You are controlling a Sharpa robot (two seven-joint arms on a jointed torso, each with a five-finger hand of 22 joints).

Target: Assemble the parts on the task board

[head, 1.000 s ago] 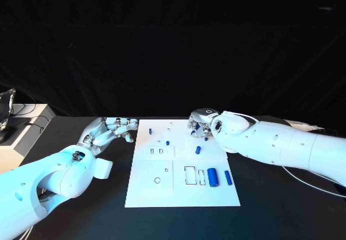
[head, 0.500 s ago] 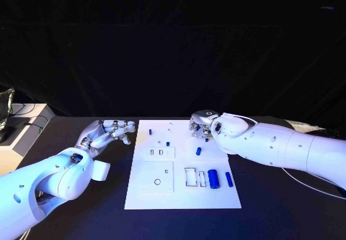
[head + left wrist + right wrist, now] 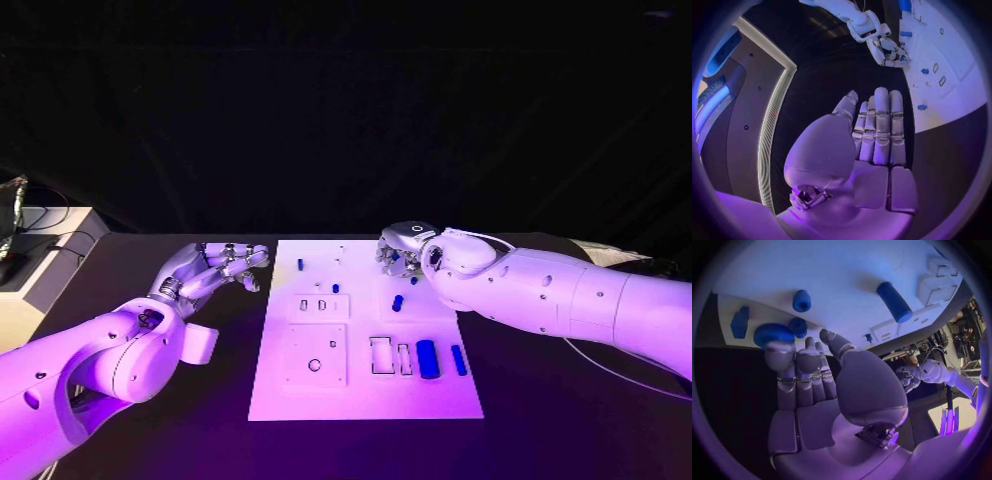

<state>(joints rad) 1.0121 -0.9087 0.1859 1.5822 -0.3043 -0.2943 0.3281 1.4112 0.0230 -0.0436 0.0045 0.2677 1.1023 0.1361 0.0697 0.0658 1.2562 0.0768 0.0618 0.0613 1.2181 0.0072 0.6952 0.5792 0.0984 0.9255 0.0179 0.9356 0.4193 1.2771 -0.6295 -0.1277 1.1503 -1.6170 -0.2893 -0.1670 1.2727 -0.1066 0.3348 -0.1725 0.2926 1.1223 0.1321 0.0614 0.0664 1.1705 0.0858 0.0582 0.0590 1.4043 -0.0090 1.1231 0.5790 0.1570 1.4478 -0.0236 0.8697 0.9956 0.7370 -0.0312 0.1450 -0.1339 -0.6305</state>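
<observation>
The white task board [image 3: 368, 395] lies in the middle of the table. On it are a thick blue cylinder [image 3: 427, 358], a slim blue piece [image 3: 459, 360] and a short blue peg [image 3: 397, 302]. My right hand [image 3: 397, 255] hovers over the board's far right part with its fingers pointing down. In the right wrist view its fingertips [image 3: 779, 352] reach a blue ribbed round part [image 3: 773, 333], beside a blue peg [image 3: 801, 300] and a blue cylinder [image 3: 894, 301]; it holds nothing. My left hand [image 3: 219, 265] hovers beside the board's left edge, fingers stretched [image 3: 879, 125], with nothing in it.
A pale box [image 3: 43, 250] stands at the table's far left edge. Small blue pegs [image 3: 300, 264] [image 3: 335, 288] stand near the board's far end. Rectangular slots [image 3: 382, 355] and a round hole [image 3: 315, 365] mark the board's near half.
Both hands stay nearly where they were. The right hand's fingers have dipped slightly closer to the board's far right parts.
</observation>
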